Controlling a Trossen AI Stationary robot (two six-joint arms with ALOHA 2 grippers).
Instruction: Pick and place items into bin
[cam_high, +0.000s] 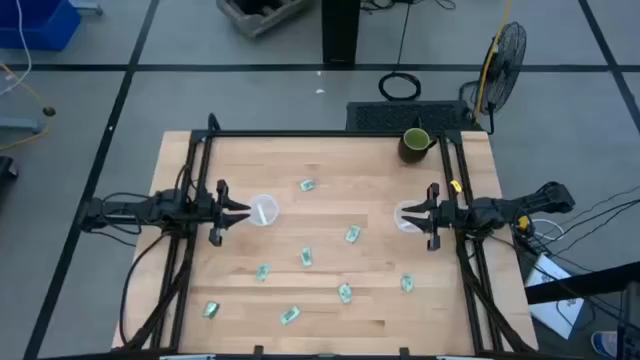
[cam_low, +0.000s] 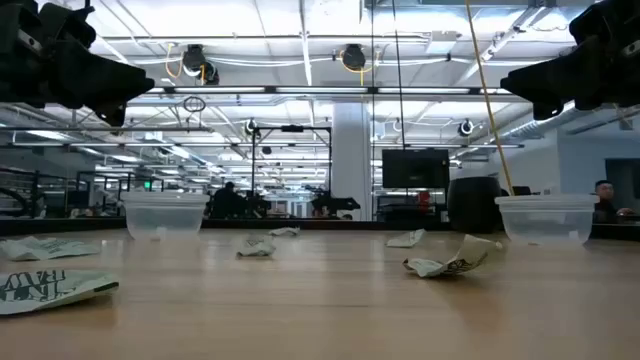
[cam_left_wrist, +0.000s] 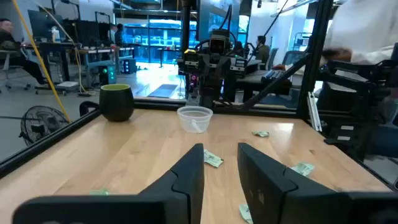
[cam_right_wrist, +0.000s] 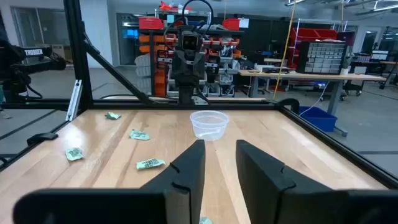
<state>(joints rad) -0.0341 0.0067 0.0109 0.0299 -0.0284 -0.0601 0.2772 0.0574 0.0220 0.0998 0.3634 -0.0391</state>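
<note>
Several tiny pale green-and-white packets lie flat and scattered on the wooden table, e.g. (cam_high: 307, 185), (cam_high: 352, 234), (cam_high: 263, 271), (cam_high: 345, 292), (cam_low: 452, 262), (cam_left_wrist: 212, 159), (cam_right_wrist: 151, 163). Two small clear plastic cups stand upright on the table, one on the left (cam_high: 263, 211) (cam_low: 160, 215) (cam_right_wrist: 209, 123) and one on the right (cam_high: 407, 216) (cam_low: 548, 218) (cam_left_wrist: 195, 118). My left gripper (cam_high: 240, 211) (cam_low: 110, 85) (cam_left_wrist: 221, 155) hovers open, high over the table, just left of the left cup. My right gripper (cam_high: 415, 214) (cam_low: 530, 85) (cam_right_wrist: 219, 152) hovers open by the right cup.
A dark green mug (cam_high: 415, 143) (cam_left_wrist: 116, 101) stands at the table's far right corner. Black frame rails (cam_high: 195, 170) (cam_high: 462, 170) run along the table's left and right sides. The middle of the table between the arms holds only packets.
</note>
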